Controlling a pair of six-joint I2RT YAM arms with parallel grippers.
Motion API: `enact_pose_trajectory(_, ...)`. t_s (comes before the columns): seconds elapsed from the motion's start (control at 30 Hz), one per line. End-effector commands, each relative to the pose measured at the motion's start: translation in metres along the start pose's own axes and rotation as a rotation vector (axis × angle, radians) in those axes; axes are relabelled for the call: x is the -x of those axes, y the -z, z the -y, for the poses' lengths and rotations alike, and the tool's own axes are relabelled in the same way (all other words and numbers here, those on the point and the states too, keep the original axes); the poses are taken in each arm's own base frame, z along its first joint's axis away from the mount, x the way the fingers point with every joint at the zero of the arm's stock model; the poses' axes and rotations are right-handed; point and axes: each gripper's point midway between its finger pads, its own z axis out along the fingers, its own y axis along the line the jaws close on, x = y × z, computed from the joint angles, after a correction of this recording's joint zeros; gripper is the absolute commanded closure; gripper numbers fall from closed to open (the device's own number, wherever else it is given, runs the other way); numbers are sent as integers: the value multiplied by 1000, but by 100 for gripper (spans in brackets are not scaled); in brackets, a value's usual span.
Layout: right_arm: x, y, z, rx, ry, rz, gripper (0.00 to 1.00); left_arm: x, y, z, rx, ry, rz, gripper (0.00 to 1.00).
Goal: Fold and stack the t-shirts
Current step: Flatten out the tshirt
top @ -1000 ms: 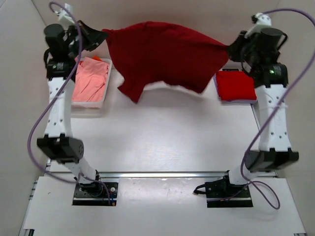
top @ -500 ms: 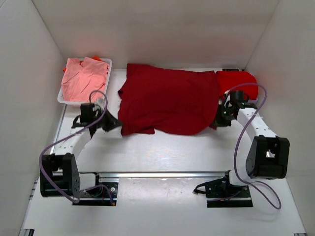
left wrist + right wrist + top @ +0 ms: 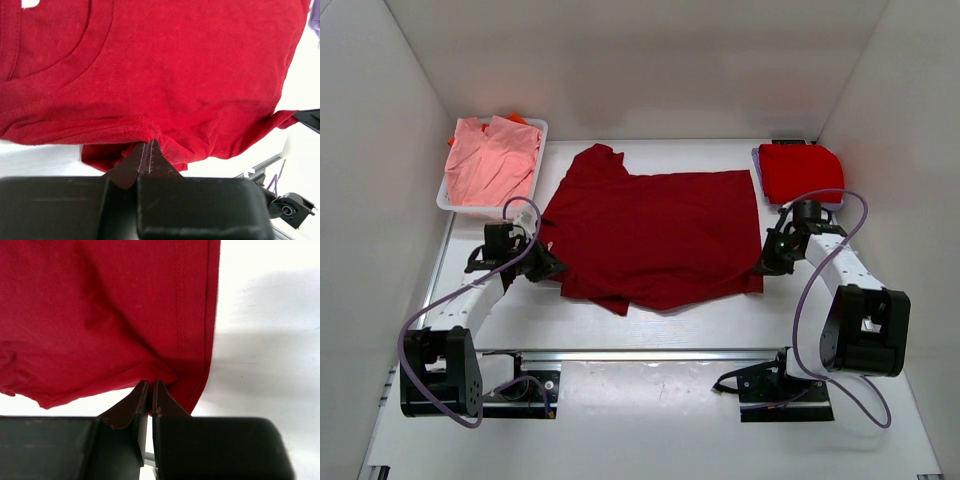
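White table, white walls on three sides.

Top view: your dark maroon t-shirt lies spread flat mid-table, one sleeve toward the far left, near edge slightly bunched. Left arm lies low, elbow back near its base, forearm running forward and right; left gripper sits at the shirt's left edge. Right arm is folded at the elbow above its base, forearm angled forward and left; right gripper sits at the shirt's near-right corner. Salmon pink t-shirt is crumpled in the tray at far left. Bright red t-shirt lies folded at far right, just beside the maroon one, not touching it as far as you can tell.

Left wrist: left gripper has jaws pressed together, pinching a small tuck of the maroon shirt's shoulder. Cloth fills most of the view, lying flat.

Right wrist: right gripper has jaws clamped on the maroon fabric close to its stitched side edge. Bare table to the right.
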Motion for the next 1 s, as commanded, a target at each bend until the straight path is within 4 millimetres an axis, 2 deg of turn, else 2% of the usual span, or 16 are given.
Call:
enact_pose_trajectory(0.0, -2, -6, -3, 13, 15, 1, 100, -3, 3, -6, 23, -26, -1, 100)
enact_pose_trajectory(0.23, -10, -6, 2, -22, 13, -19, 100, -15, 26, 2, 59, -75, 24, 100)
enact_pose_trajectory(0.3, -22, -3, 2, -29, 18, -52, 100, -19, 38, 4, 66, -98, 37, 100)
enact_pose_trajectory(0.43, -28, 18, -7, -75, 73, -39, 100, -16, 69, 31, 34, -145, 72, 100)
enact_pose_trajectory(0.53, -14, 54, -28, -53, 143, 108, 100, 9, 90, 60, 6, -250, 138, 100)
enact_pose_trajectory(0.6, 4, 94, -49, 4, 188, 287, 100, 32, 100, 82, -28, -280, 211, 100)
enact_pose_trajectory(0.63, 15, 112, -57, 23, 195, 360, 100, 49, 111, 102, -73, -300, 256, 100)
enact_pose_trajectory(0.67, 24, 139, -69, 57, 210, 451, 100, 64, 124, 126, -120, -336, 294, 100)
enact_pose_trajectory(0.7, 38, 170, -80, 85, 233, 557, 100, 71, 129, 136, -131, -349, 306, 100)
enact_pose_trajectory(0.73, 44, 185, -82, 89, 230, 608, 100, 84, 146, 158, -164, -389, 350, 100)
enact_pose_trajectory(0.77, 51, 216, -89, 105, 247, 703, 100, 98, 166, 182, -185, -428, 394, 100)
enact_pose_trajectory(0.8, 56, 236, -95, 108, 253, 758, 100, 108, 171, 189, -167, -460, 416, 100)
enact_pose_trajectory(0.87, 62, 268, -104, 99, 267, 833, 99, 124, 211, 225, -170, -530, 515, 100)
enact_pose_trajectory(0.9, 66, 281, -106, 86, 268, 864, 100, 134, 230, 235, -150, -557, 578, 100)
enact_pose_trajectory(0.93, 67, 299, -109, 84, 273, 914, 100, 138, 235, 237, -124, -568, 605, 100)
enact_pose_trajectory(0.97, 68, 304, -109, 79, 265, 922, 100, 139, 247, 244, -127, -581, 636, 100)
